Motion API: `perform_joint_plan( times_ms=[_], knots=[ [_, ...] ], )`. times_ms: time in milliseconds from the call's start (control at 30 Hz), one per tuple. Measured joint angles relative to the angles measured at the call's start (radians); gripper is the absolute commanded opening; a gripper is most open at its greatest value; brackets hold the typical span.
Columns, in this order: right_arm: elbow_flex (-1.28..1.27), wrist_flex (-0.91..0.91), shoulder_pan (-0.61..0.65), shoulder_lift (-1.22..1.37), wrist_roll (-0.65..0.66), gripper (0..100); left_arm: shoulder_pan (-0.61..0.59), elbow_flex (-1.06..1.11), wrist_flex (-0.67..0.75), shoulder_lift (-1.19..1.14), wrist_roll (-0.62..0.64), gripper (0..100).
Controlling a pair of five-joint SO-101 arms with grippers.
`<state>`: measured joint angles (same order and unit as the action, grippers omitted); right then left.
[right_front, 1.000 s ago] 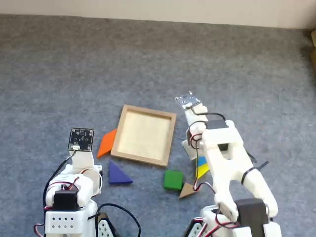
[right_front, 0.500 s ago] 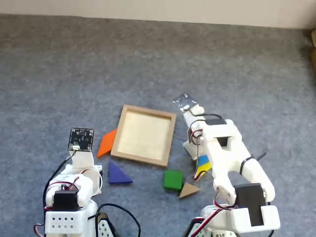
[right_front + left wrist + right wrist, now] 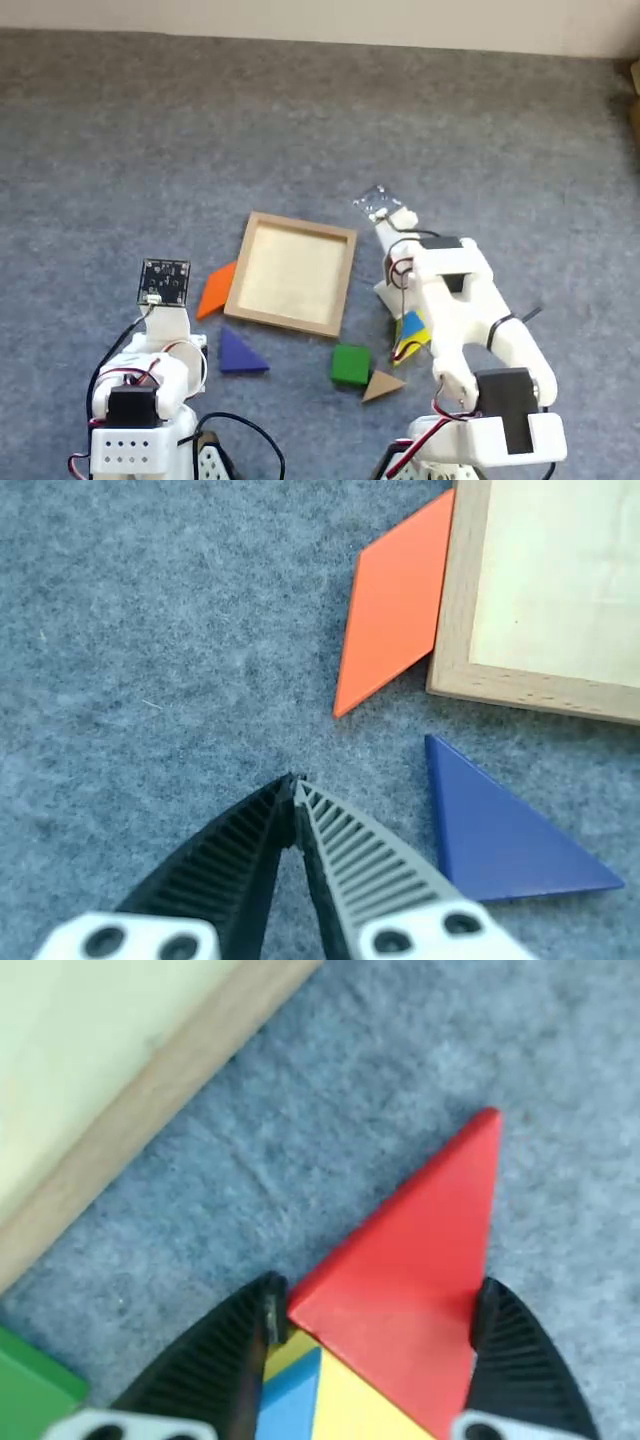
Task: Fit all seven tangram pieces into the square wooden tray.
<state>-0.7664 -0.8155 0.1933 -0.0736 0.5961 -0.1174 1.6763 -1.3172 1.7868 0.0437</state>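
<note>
The right arm's fingers stand open astride the red triangle, whose apex points toward the frame's upper right; nothing gripped.

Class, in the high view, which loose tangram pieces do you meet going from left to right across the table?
orange parallelogram → blue triangle → green square → brown triangle → yellow piece

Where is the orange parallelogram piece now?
In the high view, the orange parallelogram piece lies against the square wooden tray, on its left, near the blue triangle.
</note>
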Motion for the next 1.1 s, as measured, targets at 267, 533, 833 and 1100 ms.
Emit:
perform_joint_plan(
  times_ms=[267,533,833,1100],
  knots=[
    [0.028,-0.002,0.0,0.003,0.0,21.7,0.0,0.0,0.0,0.0,0.0,1],
    [0.218,-0.13,-0.003,0.005,-0.084,21.7,0.0,0.0,0.0,0.0,0.0,1],
    [0.321,-0.226,-0.003,0.015,-0.152,22.2,0.0,0.0,0.0,0.0,0.0,1],
    [0.321,-0.249,0.057,0.031,-0.233,35.8,0.0,0.0,0.0,0.0,0.0,1]
  ],
)
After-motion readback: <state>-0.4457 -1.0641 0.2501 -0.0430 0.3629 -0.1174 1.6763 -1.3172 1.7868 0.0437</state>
